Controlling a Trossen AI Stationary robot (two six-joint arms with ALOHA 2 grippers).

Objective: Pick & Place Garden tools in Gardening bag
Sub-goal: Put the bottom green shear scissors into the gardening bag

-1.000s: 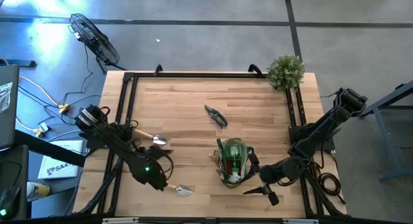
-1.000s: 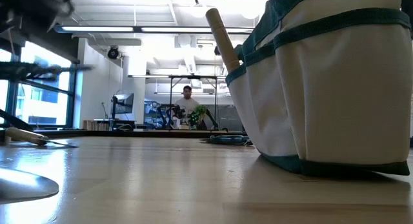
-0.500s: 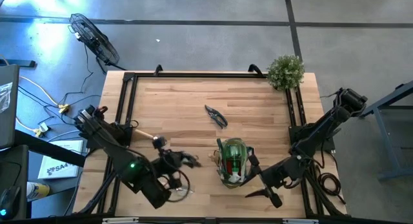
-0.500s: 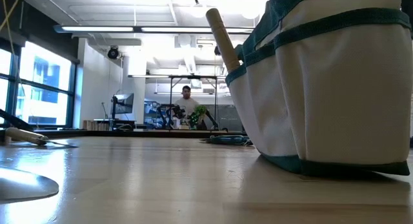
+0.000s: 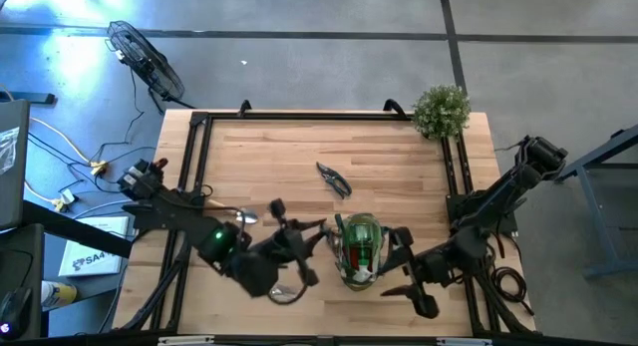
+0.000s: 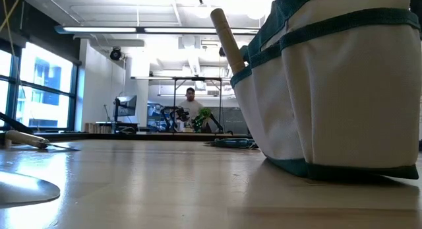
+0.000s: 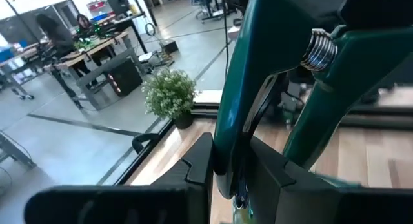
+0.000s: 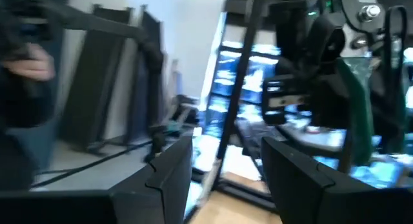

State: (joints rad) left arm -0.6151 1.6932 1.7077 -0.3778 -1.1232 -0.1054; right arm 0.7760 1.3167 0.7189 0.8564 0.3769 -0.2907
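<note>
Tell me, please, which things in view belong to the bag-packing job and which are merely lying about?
Job in hand:
gardening bag
green-handled shears, gripped by the left pincer
dark shears on the table
wooden-handled trowel
second trowel
right pincer, open beside the bag

Lying about:
bushy plant
fan on the floor

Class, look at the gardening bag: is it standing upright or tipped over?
Upright. In the low view the gardening bag sits flat on its base on the table, with a wooden handle poking from its top.
</note>
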